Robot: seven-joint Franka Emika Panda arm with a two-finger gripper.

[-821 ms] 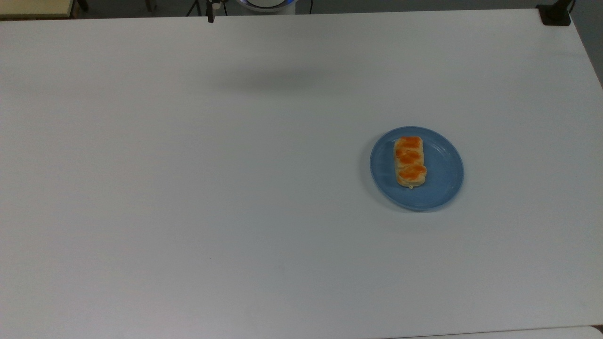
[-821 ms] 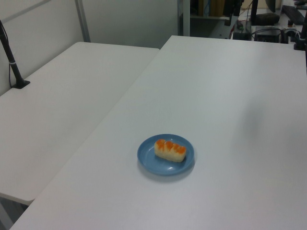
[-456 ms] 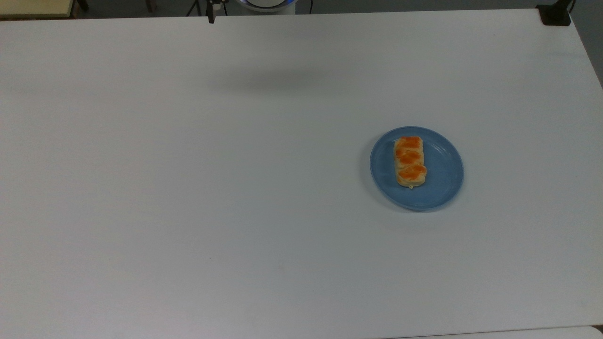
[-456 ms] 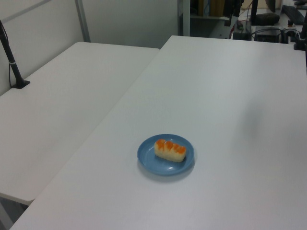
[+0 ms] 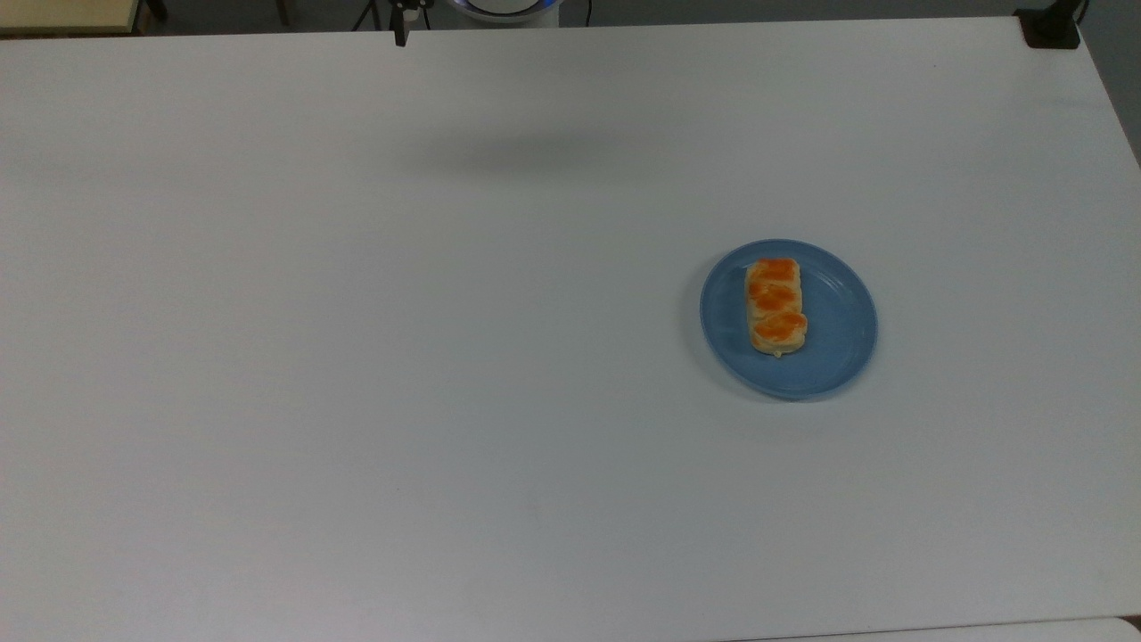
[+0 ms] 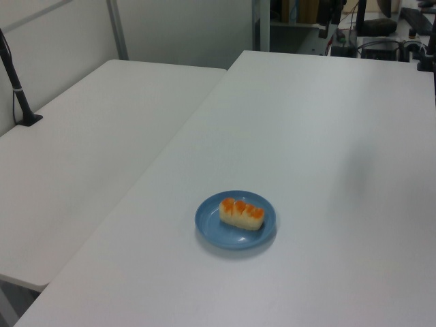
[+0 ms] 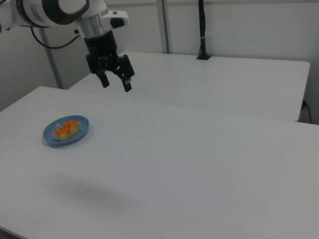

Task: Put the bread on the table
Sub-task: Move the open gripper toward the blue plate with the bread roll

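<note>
Here, in the right view, the nearest thing is the table [image 7: 199, 164], a plain white top with a soft grey shadow [image 7: 89, 194] lying on it toward the right view's lower left. Further back on this table, at the right view's left, stands a round blue plate [image 7: 79, 133], and the bread [image 7: 66, 129] lies on it, not on the bare table. The bread is oblong, pale tan, with orange-brown lumps on top.

Nearer than the plate, the gripper [image 7: 115, 82] hangs in the air, well apart from the bread and higher than it, more to the right view's right. Its two black fingers [image 7: 127, 82] are spread apart, pointing down, and nothing is between them. The arm [image 7: 55, 11] above it is white and black and goes to the right view's upper left. Beyond the gripper there is a second white table [image 7: 239, 84], and at its far edge a black post [image 7: 202, 30] stands upright.

In the top view the bread [image 5: 775, 306] lies on the left half of the plate [image 5: 842, 321], with its long side running from near to far, and the table [image 5: 357, 357] around it is bare white. In the left view the bread [image 6: 242, 213] sits on the plate [image 6: 214, 228], a little off the middle toward the far side.
</note>
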